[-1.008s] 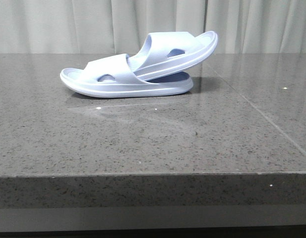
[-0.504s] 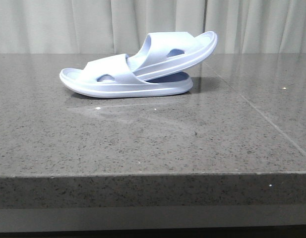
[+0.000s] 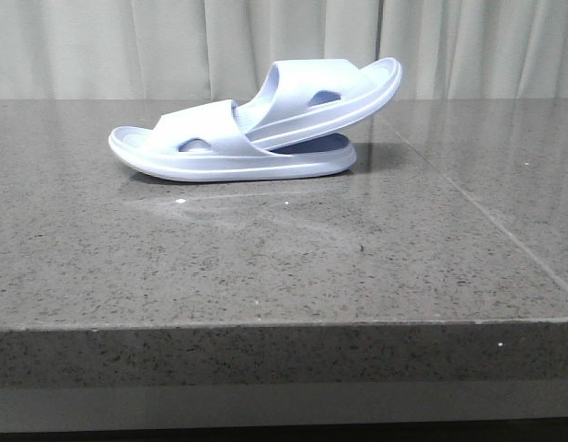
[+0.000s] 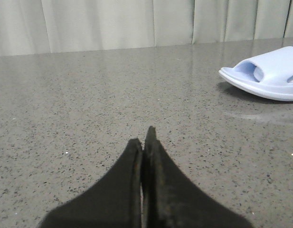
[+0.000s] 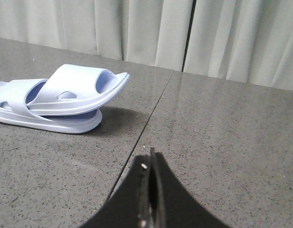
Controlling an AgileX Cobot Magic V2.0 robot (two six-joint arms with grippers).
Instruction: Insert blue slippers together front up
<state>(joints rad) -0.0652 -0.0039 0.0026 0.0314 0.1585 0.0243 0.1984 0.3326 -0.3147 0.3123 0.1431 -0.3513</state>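
Note:
The two blue slippers sit nested on the grey stone table, far middle-left in the front view. The lower slipper (image 3: 219, 164) lies flat. The upper slipper (image 3: 330, 92) is pushed under the lower one's strap and tilts up to the right. The pair also shows in the right wrist view (image 5: 65, 102), and the lower slipper's end shows in the left wrist view (image 4: 267, 76). My left gripper (image 4: 144, 137) is shut and empty, well away from the pair. My right gripper (image 5: 150, 159) is shut and empty, also apart from them. Neither gripper shows in the front view.
The grey speckled table (image 3: 265, 267) has a front edge near the camera and a seam (image 3: 477, 212) running along its right side. Pale curtains (image 3: 173, 46) hang behind the table.
The nested slippers have shifted very slightly to the left in the front view. Nothing else has changed.

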